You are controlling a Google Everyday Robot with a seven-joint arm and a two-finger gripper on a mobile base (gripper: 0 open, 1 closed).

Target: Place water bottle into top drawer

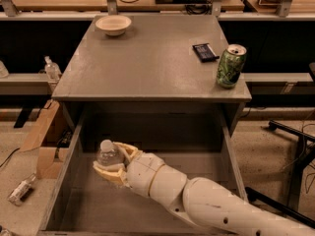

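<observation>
Camera view: grey cabinet surface (147,68) carries bowl (113,24) at back left, dark flat item (204,52) and green can (231,66) at right. Top drawer (83,205) open below. Gripper (110,163) inside drawer, left of centre; arm enters from lower right. Jaws clamped on water bottle (108,154), within drawer walls; contact with drawer floor: cannot tell.

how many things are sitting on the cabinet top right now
3: a bowl at the back left, a small dark packet and a green can at the right. The claw is down in the top drawer, holding the water bottle.
</observation>
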